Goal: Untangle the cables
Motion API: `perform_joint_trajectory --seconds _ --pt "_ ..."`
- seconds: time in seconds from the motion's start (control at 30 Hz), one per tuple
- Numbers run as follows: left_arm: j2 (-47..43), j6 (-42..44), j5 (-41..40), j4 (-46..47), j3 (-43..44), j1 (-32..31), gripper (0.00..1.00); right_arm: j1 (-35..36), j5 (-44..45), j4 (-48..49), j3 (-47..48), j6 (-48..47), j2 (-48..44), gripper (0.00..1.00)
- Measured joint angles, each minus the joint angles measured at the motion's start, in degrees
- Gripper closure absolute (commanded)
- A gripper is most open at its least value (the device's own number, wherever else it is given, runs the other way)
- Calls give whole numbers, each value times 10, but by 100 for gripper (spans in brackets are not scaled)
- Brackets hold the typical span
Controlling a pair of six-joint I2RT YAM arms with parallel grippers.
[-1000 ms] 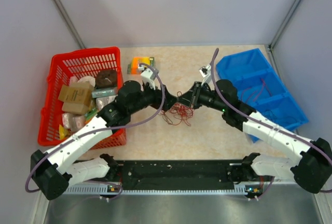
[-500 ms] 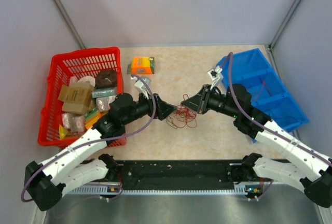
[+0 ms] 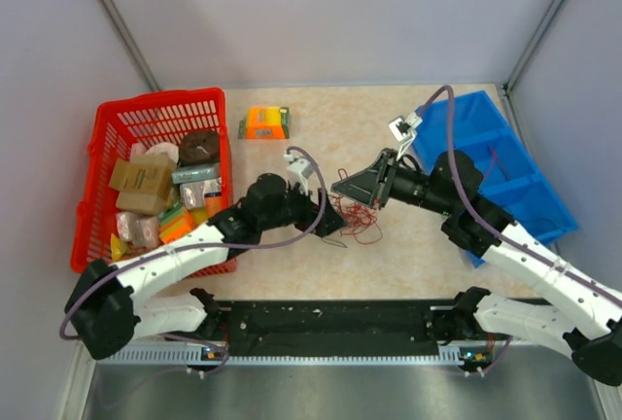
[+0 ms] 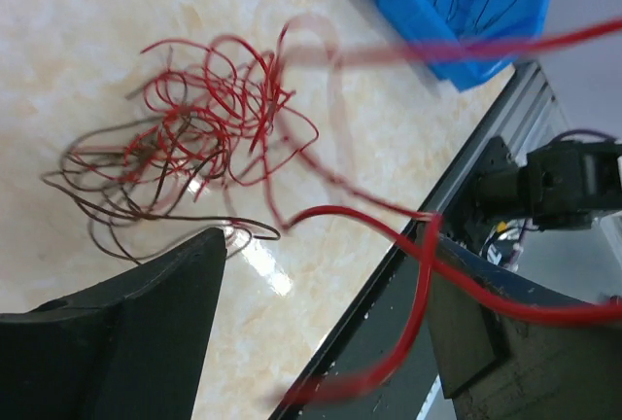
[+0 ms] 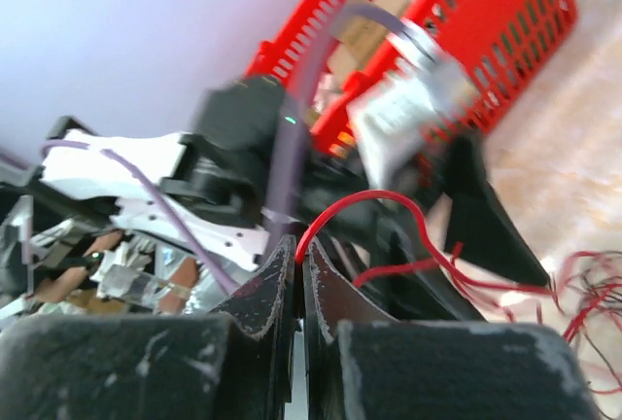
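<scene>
The cables (image 3: pixel 358 218) lay on the table (image 3: pixel 321 123) near its centre, between the two grippers and well apart from the red basket (image 3: pixel 105 138) and the blue bin (image 3: pixel 466 114). They formed a loose, wiry nest of hair-thin loops. Most of the wires were bright to dark red, with dark brown ones along the edge nearest one finger of the left gripper (image 4: pixel 326 245). The loops crossed and overlapped, and separate ends could not be told.

One red strand (image 5: pixel 374 201) rose from the nest in an arc to the right gripper (image 5: pixel 299 255). Its jaws were pressed together and pinched the strand at their tips, above the table.

The left gripper stood just beside the nest, its fingers spread wide. A blurred red wire ran across the gap between them. Whether it touched either finger could not be told.
</scene>
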Motion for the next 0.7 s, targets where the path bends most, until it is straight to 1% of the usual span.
perform_joint_trajectory --seconds 0.07,0.17,0.23,0.33,0.5,0.63,0.7 --pt "32 -1 -8 2 2 -25 19 4 -9 9 18 10 2 100" --pt "70 -6 -30 -2 10 -45 25 21 -17 17 59 19 5 100" --pt "92 -8 -61 -7 20 -46 28 33 -19 15 89 19 1 100" --pt "115 -12 -121 -30 38 -43 29 38 -12 -11 132 11 -17 100" --pt "112 -14 -179 -39 31 -36 28 38 35 -94 216 -23 -85 100" --pt "89 -14 -201 -40 5 -30 28 38 69 -122 276 -49 -127 100" --pt "79 -13 -209 -41 -5 -28 30 38 82 -128 303 -61 -136 100"
